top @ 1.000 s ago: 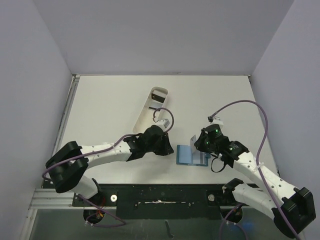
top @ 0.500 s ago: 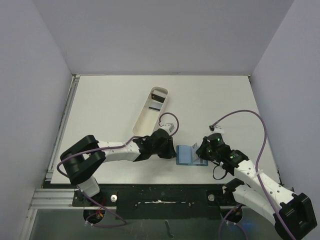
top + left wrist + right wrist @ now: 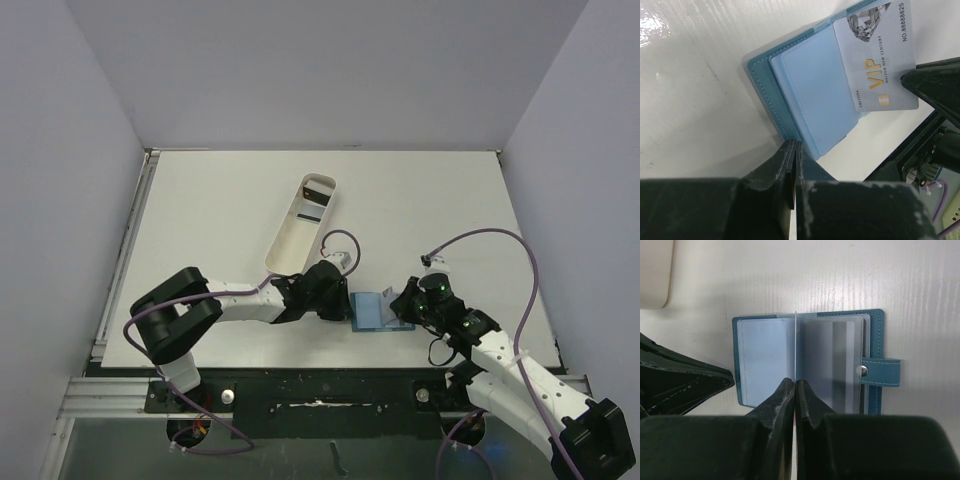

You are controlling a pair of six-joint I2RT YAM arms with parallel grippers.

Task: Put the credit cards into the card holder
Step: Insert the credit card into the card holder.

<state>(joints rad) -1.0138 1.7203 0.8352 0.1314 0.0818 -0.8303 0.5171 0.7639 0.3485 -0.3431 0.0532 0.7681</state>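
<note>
Right pincer pinched the stiff, likely slippery credit card by its edge; left pincer, closed empty, sat by the card holder.

Left arm: stretched low, reaching in toward centre; left gripper, fingers pressed together, tips pointing down. Right arm: elbow folded, wrist turned inward; right gripper, fingers clamped on one thin credit card, held edge-on
</note>
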